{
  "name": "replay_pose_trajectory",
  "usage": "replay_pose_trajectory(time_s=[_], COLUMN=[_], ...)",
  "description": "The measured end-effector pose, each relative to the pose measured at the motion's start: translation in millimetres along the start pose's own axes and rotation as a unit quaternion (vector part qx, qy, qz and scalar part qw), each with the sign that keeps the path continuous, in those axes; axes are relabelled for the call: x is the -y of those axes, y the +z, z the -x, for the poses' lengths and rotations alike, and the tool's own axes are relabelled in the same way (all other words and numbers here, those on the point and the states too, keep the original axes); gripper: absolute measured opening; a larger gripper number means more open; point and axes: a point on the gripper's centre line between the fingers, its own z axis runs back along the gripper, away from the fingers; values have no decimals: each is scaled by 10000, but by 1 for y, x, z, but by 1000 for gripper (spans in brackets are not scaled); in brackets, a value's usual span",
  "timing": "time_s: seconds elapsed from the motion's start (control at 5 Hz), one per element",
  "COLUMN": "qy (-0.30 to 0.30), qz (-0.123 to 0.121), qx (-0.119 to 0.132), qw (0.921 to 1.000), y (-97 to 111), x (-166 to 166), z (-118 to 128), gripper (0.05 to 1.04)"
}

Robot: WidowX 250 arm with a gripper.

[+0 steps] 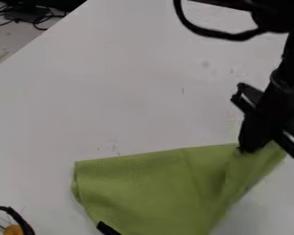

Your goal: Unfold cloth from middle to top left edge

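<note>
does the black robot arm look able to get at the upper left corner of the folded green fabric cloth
Probably yes: nothing covers that corner, and nothing stands between it and the black two-finger gripper, which is down at the right end of the cloth.

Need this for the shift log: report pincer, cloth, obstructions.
Pincer at right end of green cloth. Cloth creased there, left edge doubled over, not fully unfolded. Small black object at cloth's lower left, identity unclear, possible snag.
</note>
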Motion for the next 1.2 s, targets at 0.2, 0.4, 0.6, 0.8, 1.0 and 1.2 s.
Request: replay_pose_trajectory(time_s=[0.2,0.4,0.6,0.8,1.0,1.2], qy=[104,238,114,-220,-1214,-2273], qz=[-135,-248,-279,-235,189,436], qx=[90,101,-112,-436,-963,-1363], qw=[9998,9994,9995,9985,9877,9633], y=[22,43,50,54,30,8], x=[-18,-48,-84,-130,-158,-184], z=[2,11,21,31,28,16], gripper=[56,56,56,56,56,56])
